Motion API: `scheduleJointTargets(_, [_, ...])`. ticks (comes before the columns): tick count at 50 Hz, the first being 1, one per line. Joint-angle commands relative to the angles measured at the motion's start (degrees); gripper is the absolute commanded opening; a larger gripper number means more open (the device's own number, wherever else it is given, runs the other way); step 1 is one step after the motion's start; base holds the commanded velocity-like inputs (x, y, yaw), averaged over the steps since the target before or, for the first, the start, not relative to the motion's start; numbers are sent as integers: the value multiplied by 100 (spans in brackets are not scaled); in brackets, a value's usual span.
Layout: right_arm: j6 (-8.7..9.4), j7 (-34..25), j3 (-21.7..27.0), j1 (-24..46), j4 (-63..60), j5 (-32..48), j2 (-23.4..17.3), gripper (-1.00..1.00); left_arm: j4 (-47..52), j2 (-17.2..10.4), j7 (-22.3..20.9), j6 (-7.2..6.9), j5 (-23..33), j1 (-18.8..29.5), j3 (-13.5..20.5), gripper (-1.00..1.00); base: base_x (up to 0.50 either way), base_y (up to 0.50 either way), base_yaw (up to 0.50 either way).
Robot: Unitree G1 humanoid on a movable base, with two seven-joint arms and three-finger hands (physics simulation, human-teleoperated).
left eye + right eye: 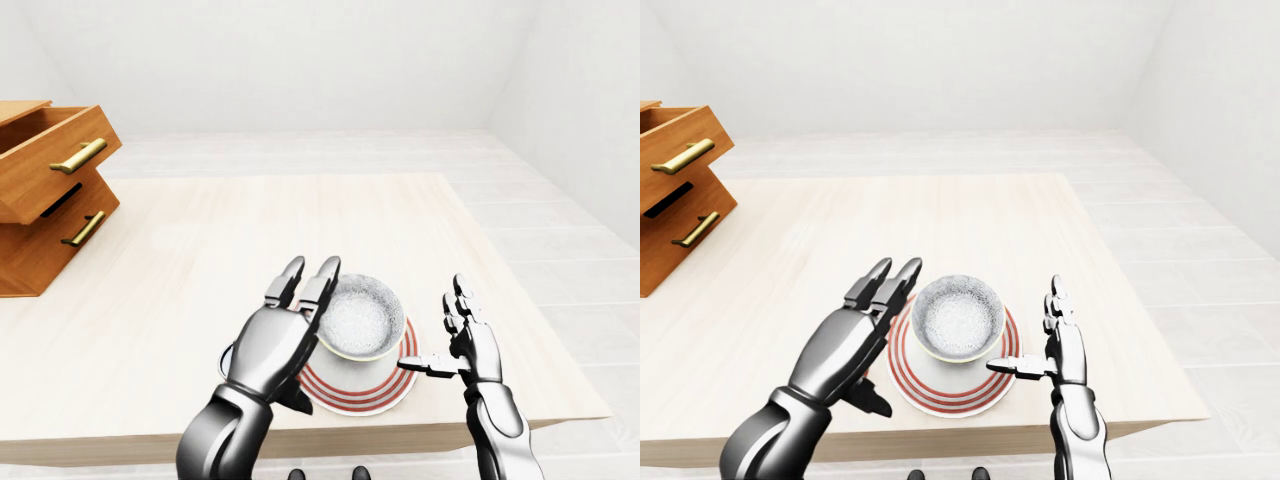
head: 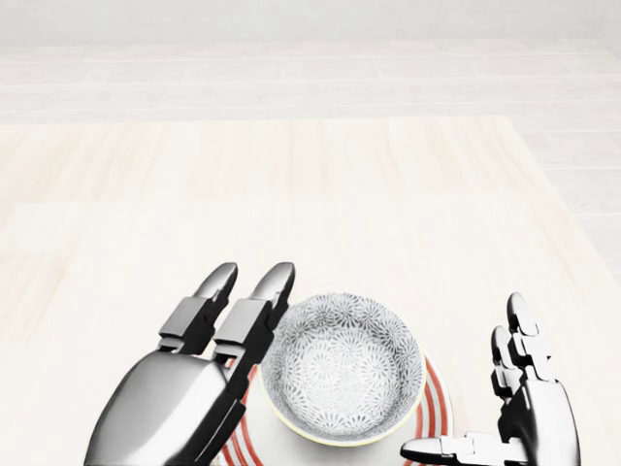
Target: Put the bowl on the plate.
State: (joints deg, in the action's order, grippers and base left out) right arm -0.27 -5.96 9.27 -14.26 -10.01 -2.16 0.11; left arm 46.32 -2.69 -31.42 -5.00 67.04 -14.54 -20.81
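bowl sits on the striped plate, near the table's bottom edge in the head view. left hand is open, fingers straight, just left of the bowl and not gripping it. right hand is spread too, right of the plate, thumb pointing at it.

- left hand spread wide, fingers stretched straight toward the head view's top; thumb hanging underneath
- right hand spread, fingers upright; thumb pointing left
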Motion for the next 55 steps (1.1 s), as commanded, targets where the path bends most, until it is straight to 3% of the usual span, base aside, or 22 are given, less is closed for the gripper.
scheduleJointTargets(1, [12,0,9,-12,-21,6,-2,100,305,118,-121,0,-961,-69,679,100,0,0,0])
scheduleJointTargets(11, [48,-6,-3,-13,-61,20,2,100,618,175,-194,0,-1785,67,1153,100,0,0,0])
scheduleJointTargets(23, [114,-22,9,-36,-158,40,0,100,466,75,-111,0,-2737,328,2263,100,0,0,0])
scheduleJointTargets(24, [164,-29,15,-48,-233,27,-3,100,434,84,-76,0,-2962,384,2559,100,0,0,0])
scheduleJointTargets(34, [329,-66,54,-59,-429,54,-13,100,70,78,116,0,-3564,315,3406,100,0,0,0])
scheduleJointTargets(42, [518,-127,180,-89,-691,22,-31,100,-26,112,88,0,-3742,286,3697,100,0,0,0])
scheduleJointTargets(55, [527,-281,447,-172,-998,25,12,100,-115,134,24,0,-3744,211,3856,100,0,0,0])
